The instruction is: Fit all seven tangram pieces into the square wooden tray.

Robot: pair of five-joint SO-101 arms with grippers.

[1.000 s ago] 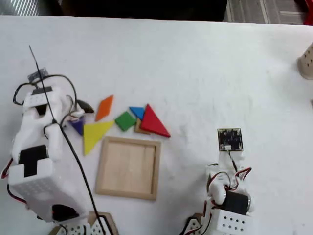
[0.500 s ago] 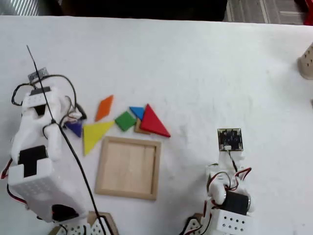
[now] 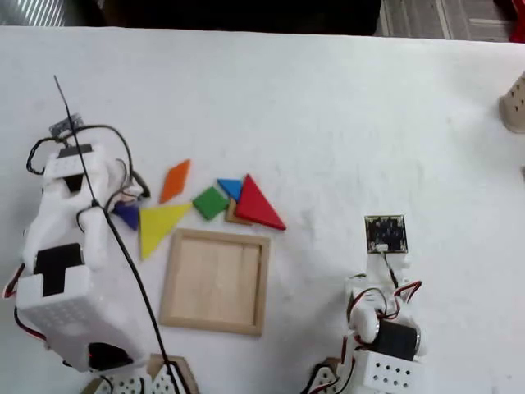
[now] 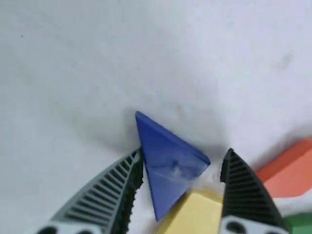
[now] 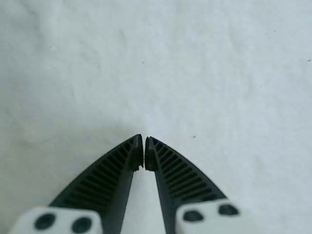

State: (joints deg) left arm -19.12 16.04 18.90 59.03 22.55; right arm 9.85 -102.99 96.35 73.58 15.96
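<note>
**White table, no piece in the tray yet, left arm over the blue triangle**

White cloth table (image 3: pixel 344 107), all pieces loose on it. The small blue triangle (image 4: pixel 168 163) lies flat between the jaws of my left gripper (image 4: pixel 183 155). The jaws are apart: one finger is at the triangle's edge, the other just off its corner, so nothing is clamped. The yellow triangle (image 4: pixel 195 214) touches the blue one right under the gripper. The orange piece (image 3: pixel 175 180), green square (image 3: pixel 211 202), a second blue piece (image 3: pixel 230 189) and the red triangle (image 3: pixel 258 205) sit in a loose row beyond it. The wooden tray (image 3: pixel 216 281) is just beside the yellow triangle.

The right gripper (image 5: pixel 144 141) is parked near its base over bare cloth, jaws together, holding nothing.

Risks as I judge them:
- The piece is thin and flat, so the fingers may ride over it or squirt it sideways when they come together.
- The yellow triangle is in contact, so it could get nudged or pinched along.
- An off-centre grab on a slanted edge could twist the piece.
</note>
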